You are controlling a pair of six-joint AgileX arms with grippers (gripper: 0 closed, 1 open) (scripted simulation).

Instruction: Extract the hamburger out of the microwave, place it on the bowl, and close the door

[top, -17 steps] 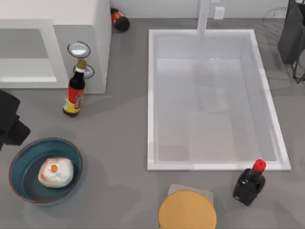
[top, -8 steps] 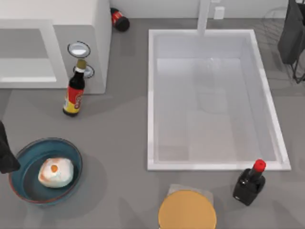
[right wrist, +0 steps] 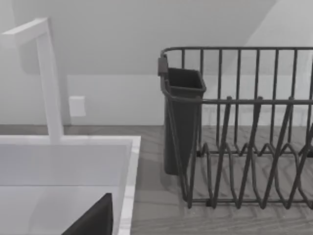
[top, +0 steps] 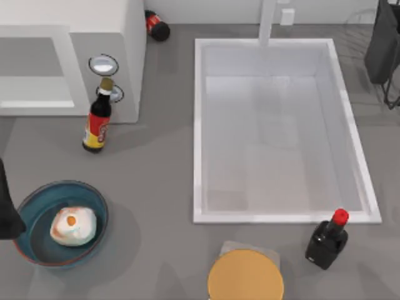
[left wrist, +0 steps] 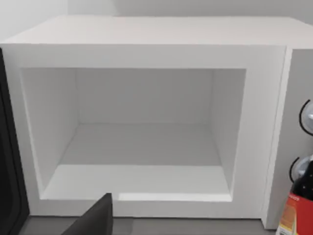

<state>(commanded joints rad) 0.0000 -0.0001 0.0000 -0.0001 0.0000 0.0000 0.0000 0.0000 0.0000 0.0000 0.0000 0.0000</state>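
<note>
The hamburger [top: 73,225], off-white with an orange spot, lies free inside the blue bowl [top: 37,247] at the table's front left. The white microwave [top: 106,28] stands at the back left. Its cavity [left wrist: 142,142] is open and bare in the left wrist view. A dark panel [left wrist: 7,171] at that view's edge may be the open door. My left arm [top: 6,209] is at the table's left edge, just beside the bowl. One finger [left wrist: 98,220] shows off-centre, holding nothing. My right arm [top: 384,44] is parked at the front right, one finger [right wrist: 95,220] showing.
A brown sauce bottle [top: 97,122] stands before the microwave's knobs [top: 103,64]. A red-labelled bottle [top: 156,26] lies to the right of the microwave. The white sink [top: 199,131] and tap [top: 267,22] take the middle. A black red-capped bottle [top: 328,237], an orange disc [top: 245,275], and a dish rack [right wrist: 244,127] are there too.
My left arm has drawn back from beside the microwave toward the front left, down to the table's left edge by the bowl. The hamburger and bowl stayed put.
</note>
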